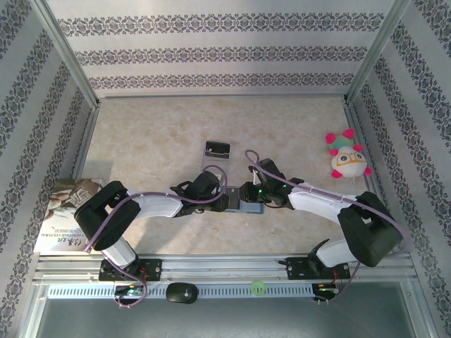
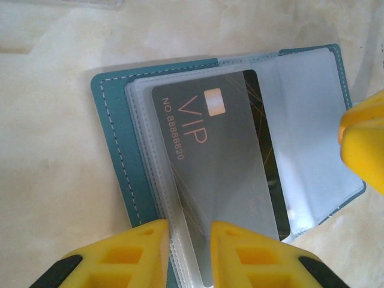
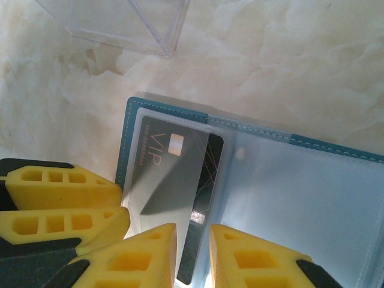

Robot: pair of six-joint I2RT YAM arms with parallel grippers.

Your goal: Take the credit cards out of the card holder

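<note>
Though open, teal card holder (image 2: 114, 138) still carded.

Open marble tabletop (image 1: 141, 134) to the left, far side and right of the centre, wide enough for either arm to sweep. Crowded at the middle: left gripper (image 1: 227, 197) and right gripper (image 1: 248, 193) nearly tip to tip over the open card holder (image 1: 251, 207), little room between them. Just beyond, the clear plastic stand (image 1: 218, 150) blocking a straight reach forward; its corner (image 3: 129, 27) close above the holder. Plush toy (image 1: 347, 156) by the right wall, well apart from the arms. Booklet (image 1: 65, 215) at the left near edge, under the left arm's elbow. Patterned walls (image 1: 42, 105) closing in three sides.

In the left wrist view, yellow fingertips (image 2: 243, 255) straddling the sleeve edges and the VIP card (image 2: 210, 174); another yellow finger (image 2: 363, 147) crowding the right side.
</note>
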